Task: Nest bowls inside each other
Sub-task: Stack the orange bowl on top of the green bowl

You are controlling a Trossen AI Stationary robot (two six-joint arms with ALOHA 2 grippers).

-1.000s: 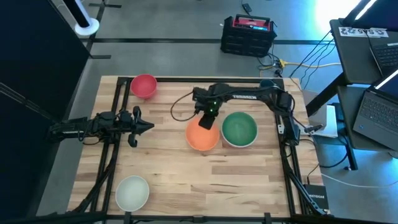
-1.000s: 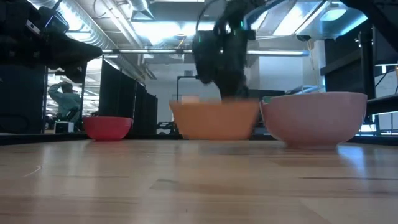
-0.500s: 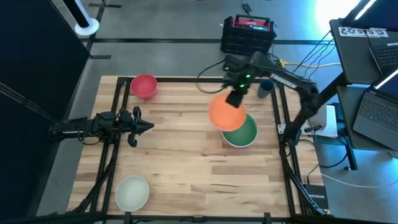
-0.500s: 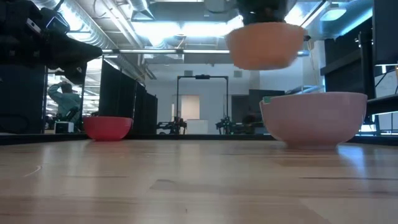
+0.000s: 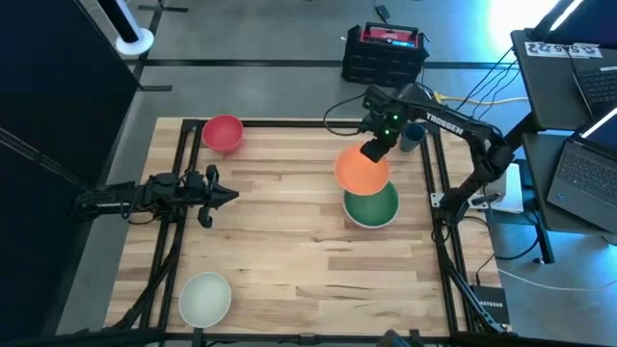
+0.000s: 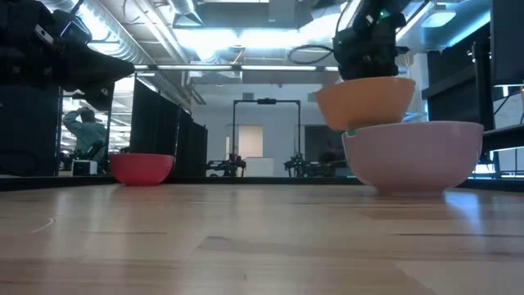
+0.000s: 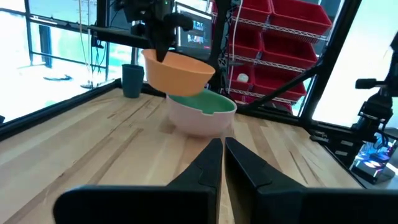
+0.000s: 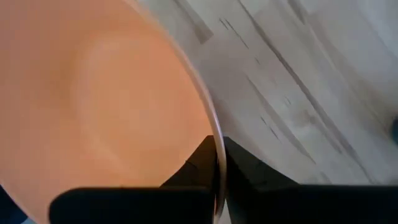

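Observation:
My right gripper (image 5: 372, 150) is shut on the orange bowl (image 5: 361, 173), which hangs over the far left part of a bowl (image 5: 374, 206) that is green inside and pale outside. That bowl stands on its base at the table's right. In the low view the orange bowl (image 6: 366, 102) overlaps the pale bowl's rim (image 6: 413, 127); whether they touch, I cannot tell. A red bowl (image 5: 223, 133) stands at the far left and a pale mint bowl (image 5: 205, 297) at the near left. My left gripper (image 5: 228, 196) waits shut at the left. My right gripper holds the orange bowl by its rim (image 8: 215, 142), on the bowl's far right side, one finger inside the bowl and one outside. The fingers come from above, pointing steeply down. The bowl is clear of the table, mouth up and slightly tilted.
A small dark blue cup (image 5: 413, 135) stands at the far right corner, just behind my right gripper. A black frame rail (image 5: 289, 123) runs around the tabletop. Bare wood lies in the middle and near right (image 5: 318, 280).
My right gripper has lifted the orange bowl off the table from the left of the green bowl. It has carried the bowl up and toward the table's far right, then lower again, and the bowl now hangs over the green bowl's rim.

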